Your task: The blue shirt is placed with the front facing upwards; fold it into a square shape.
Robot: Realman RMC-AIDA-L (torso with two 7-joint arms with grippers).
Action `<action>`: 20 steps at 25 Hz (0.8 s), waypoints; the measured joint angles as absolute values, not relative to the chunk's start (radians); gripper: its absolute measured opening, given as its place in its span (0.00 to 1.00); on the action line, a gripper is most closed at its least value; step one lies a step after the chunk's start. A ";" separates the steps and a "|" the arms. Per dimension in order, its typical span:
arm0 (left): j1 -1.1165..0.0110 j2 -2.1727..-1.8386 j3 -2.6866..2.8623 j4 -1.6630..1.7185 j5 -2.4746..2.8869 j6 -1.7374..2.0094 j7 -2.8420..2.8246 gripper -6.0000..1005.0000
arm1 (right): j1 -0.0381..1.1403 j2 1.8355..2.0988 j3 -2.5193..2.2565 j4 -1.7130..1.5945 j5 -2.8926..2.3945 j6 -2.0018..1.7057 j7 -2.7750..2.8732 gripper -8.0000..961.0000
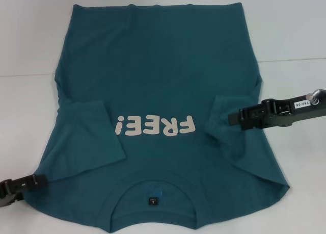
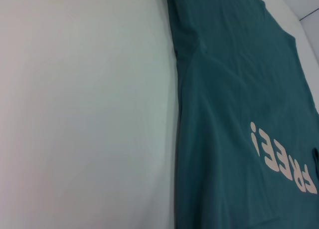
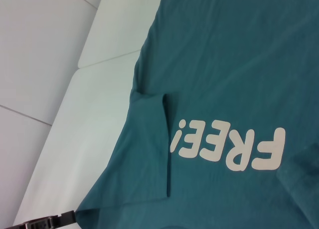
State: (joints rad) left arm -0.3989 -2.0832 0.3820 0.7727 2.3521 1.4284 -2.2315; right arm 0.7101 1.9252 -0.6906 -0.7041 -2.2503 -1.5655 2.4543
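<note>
Two hands, right hand (image 1: 235,118) on blue shirt (image 1: 158,71) sleeve, left hand (image 1: 43,179) at edge.

Lab-like: bare white table (image 1: 295,45).

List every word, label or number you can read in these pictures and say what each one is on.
"FREE!": cream block letters on the chest of the blue shirt, upside down in the head view.
Small black label inside the shirt's collar: a pale mark, too small to read.
White sticker on the right gripper body: dark characters, too blurred to read with certainty.
Left gripper: no text visible.
</note>
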 joint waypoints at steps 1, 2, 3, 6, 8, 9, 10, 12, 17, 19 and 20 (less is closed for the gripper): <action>-0.402 -2.083 0.386 0.769 2.352 1.425 -2.234 0.92 | 0.710 1.925 -0.689 -0.704 -2.250 -1.565 2.454 0.57; -0.402 -2.083 0.386 0.769 2.352 1.425 -2.234 0.92 | 0.709 1.925 -0.688 -0.704 -2.250 -1.565 2.454 0.57; -0.409 -2.083 0.394 0.762 2.353 1.418 -2.240 0.92 | 0.709 1.925 -0.686 -0.704 -2.250 -1.565 2.454 0.57; -0.414 -2.091 0.397 0.769 2.338 1.422 -2.244 0.92 | 0.708 1.924 -0.679 -0.704 -2.250 -1.565 2.454 0.57; -0.414 -2.097 0.413 0.786 2.334 1.426 -2.248 0.89 | 0.708 1.924 -0.675 -0.704 -2.250 -1.565 2.454 0.57; -0.414 -2.098 0.424 0.791 2.338 1.426 -2.255 0.85 | 0.708 1.925 -0.674 -0.704 -2.250 -1.565 2.454 0.57; -0.414 -2.099 0.432 0.793 2.342 1.426 -2.261 0.82 | 0.708 1.925 -0.673 -0.704 -2.250 -1.564 2.454 0.56; -0.414 -2.099 0.436 0.793 2.343 1.427 -2.267 0.76 | 0.709 1.925 -0.673 -0.703 -2.250 -1.564 2.454 0.56; -0.411 -2.098 0.428 0.796 2.337 1.428 -2.269 0.63 | 0.709 1.924 -0.673 -0.703 -2.250 -1.564 2.454 0.56; -0.410 -2.098 0.428 0.797 2.337 1.428 -2.269 0.59 | 0.708 1.924 -0.673 -0.703 -2.250 -1.563 2.454 0.56; -0.410 -2.098 0.428 0.797 2.336 1.428 -2.269 0.57 | 0.707 1.924 -0.673 -0.703 -2.250 -1.563 2.454 0.56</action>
